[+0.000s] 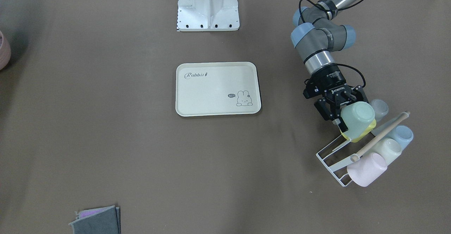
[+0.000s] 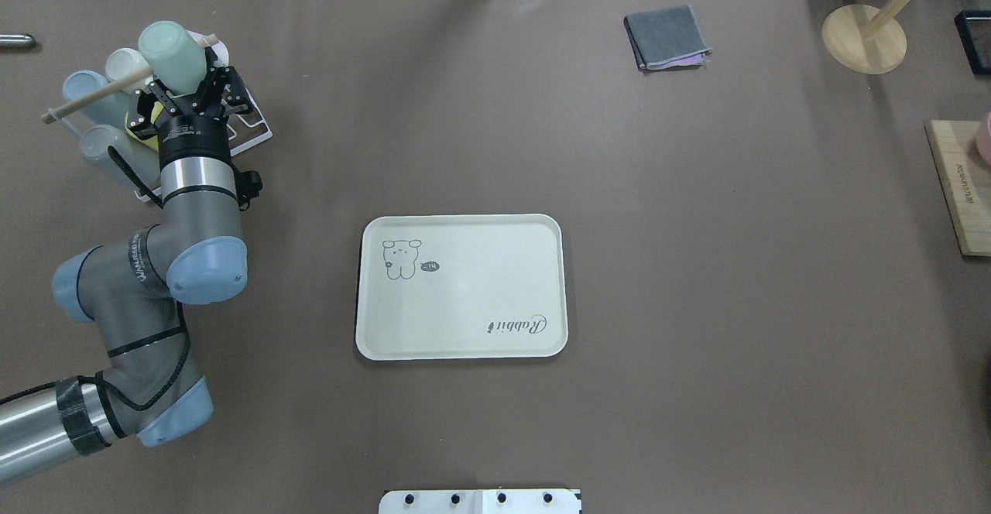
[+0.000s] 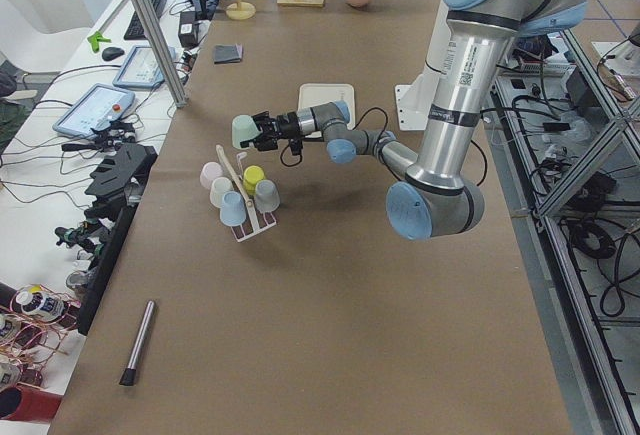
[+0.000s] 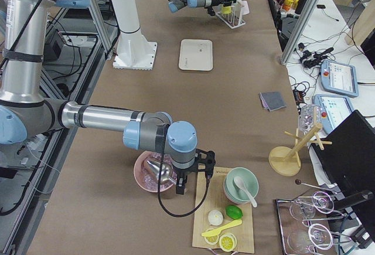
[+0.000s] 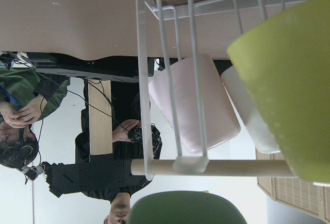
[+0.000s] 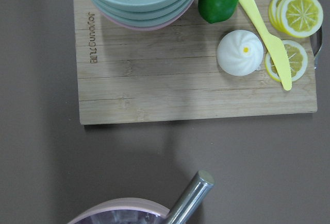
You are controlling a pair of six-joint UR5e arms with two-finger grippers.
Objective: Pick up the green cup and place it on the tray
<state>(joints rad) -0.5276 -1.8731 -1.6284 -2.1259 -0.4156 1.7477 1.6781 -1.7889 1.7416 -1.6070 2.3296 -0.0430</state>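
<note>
Green cup (image 1: 358,118): clamped in the jaws of the left gripper (image 1: 347,111), just above the rack (image 2: 253,123).
Tray (image 1: 217,88): well apart from the rack.
Right gripper (image 4: 192,180): jaws open.

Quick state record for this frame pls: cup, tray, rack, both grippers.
target: mint-green plastic tumbler, tilted, held above the rack
left gripper: shut on the tumbler
tray: cream rectangular "Rabbit" tray, table centre, tumbler not yet on it
rack: white wire cup rack with wooden rod, other cups in it
right gripper: far end, by a pink bowl; open
</note>
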